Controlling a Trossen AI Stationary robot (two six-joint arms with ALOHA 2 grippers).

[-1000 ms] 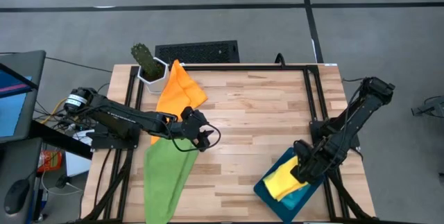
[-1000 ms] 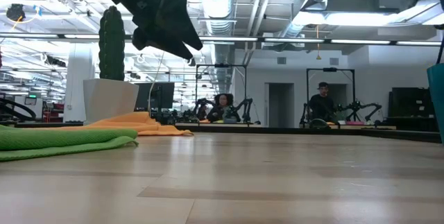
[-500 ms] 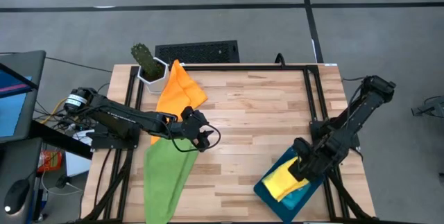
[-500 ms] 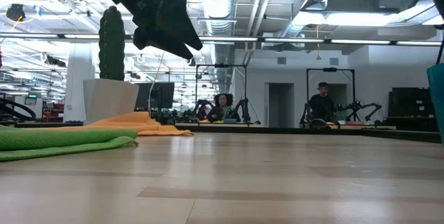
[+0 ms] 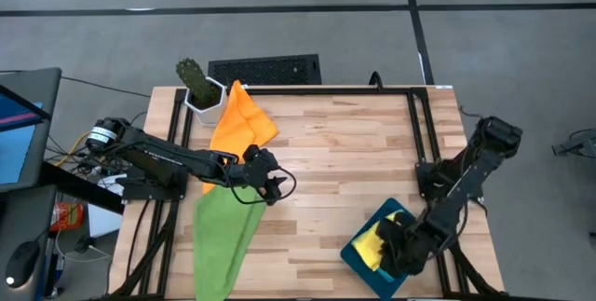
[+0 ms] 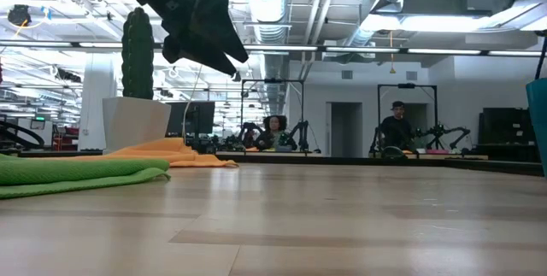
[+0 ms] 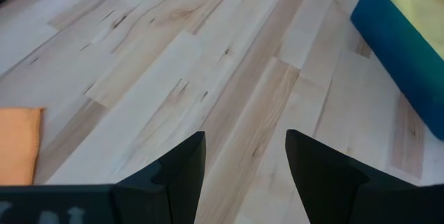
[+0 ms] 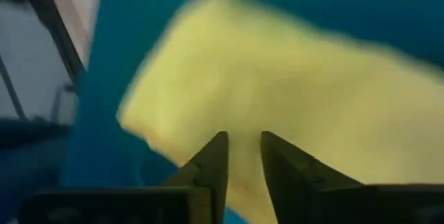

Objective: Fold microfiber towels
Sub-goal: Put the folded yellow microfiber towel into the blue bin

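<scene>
A folded yellow towel (image 5: 372,239) lies in the dark teal tray (image 5: 357,257) at the near right. My right gripper (image 5: 393,245) points down over it, its fingers a narrow gap apart (image 8: 244,141) with yellow cloth showing between them. At the left, an orange towel (image 5: 238,119) lies flat at the far side. A green towel (image 5: 223,236) lies nearer and hangs over the near edge. My left gripper (image 5: 276,185) hovers open above bare wood (image 7: 243,151) just right of these two, holding nothing. A light blue towel shows partly under the yellow one. My right gripper comes at the yellow towel (image 8: 291,92) from above, pointing steeply down. Whether its fingertips touch the cloth cannot be told from the blurred wrist view.
A potted cactus (image 5: 198,85) stands at the far left corner beside the orange towel. A black grille (image 5: 264,69) lies beyond the far edge. The middle of the wooden table (image 5: 345,152) is bare. People sit at other stations in the room behind.
My right gripper has swung toward the table's near edge across the tray and tipped more steeply down, so it now covers more of the yellow towel. The towel stays in the tray.
</scene>
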